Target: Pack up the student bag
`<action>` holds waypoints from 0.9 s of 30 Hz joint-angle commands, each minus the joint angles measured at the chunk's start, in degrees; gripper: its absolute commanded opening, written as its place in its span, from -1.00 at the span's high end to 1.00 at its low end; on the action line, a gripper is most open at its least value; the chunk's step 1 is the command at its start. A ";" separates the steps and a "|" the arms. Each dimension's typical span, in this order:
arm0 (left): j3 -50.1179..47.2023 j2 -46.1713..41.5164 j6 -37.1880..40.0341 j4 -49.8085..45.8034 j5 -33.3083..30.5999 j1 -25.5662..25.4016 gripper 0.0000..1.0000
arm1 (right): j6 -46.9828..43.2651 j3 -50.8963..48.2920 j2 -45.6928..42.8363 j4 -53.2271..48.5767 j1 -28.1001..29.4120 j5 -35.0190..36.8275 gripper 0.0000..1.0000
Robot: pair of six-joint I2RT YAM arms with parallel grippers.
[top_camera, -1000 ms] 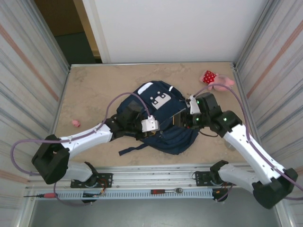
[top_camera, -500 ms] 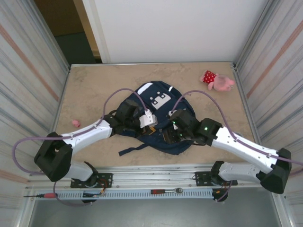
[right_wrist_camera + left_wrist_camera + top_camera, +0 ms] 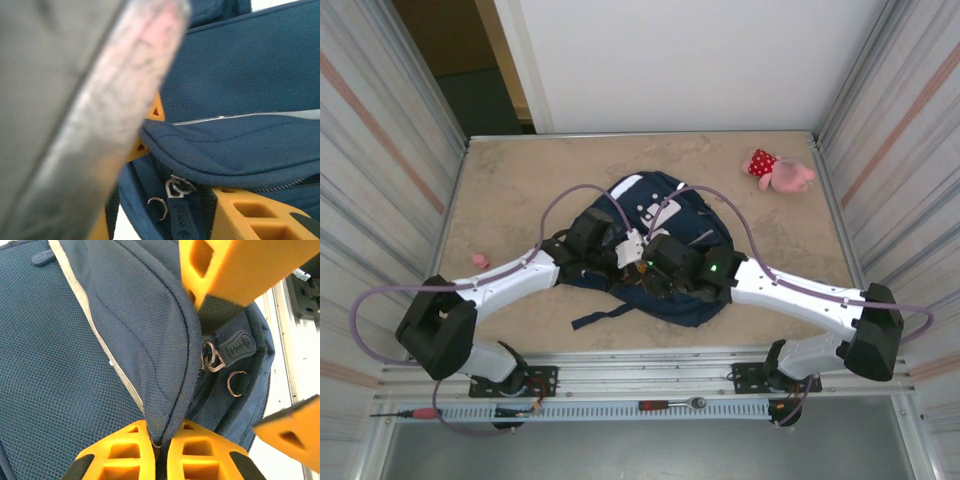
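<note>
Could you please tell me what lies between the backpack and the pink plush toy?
In the top view, bare tabletop lies between the backpack and the plush toy, apart from a purple cable arching past the backpack's edge.

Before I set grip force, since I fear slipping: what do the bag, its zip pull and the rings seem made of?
Bag: woven synthetic cloth, matte, by its fine mesh-like weave. Zip pull: probably moulded rubber or plastic, dull, with raised lettering. Rings: thin metal wire, by their grey shine.
</note>
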 commanded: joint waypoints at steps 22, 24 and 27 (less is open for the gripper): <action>1.42 -1.77 -2.21 0.79 4.23 0.50 1.00 | 1.92 -5.16 -1.32 -0.47 -7.13 -7.06 0.51; 1.28 -1.91 -2.12 0.75 3.91 0.52 1.00 | 1.86 -4.80 -1.28 -1.85 -7.31 -6.32 0.65; 0.98 -2.15 -1.77 0.28 3.22 0.74 1.00 | 2.30 -3.72 -1.88 -5.14 -8.43 -4.73 0.80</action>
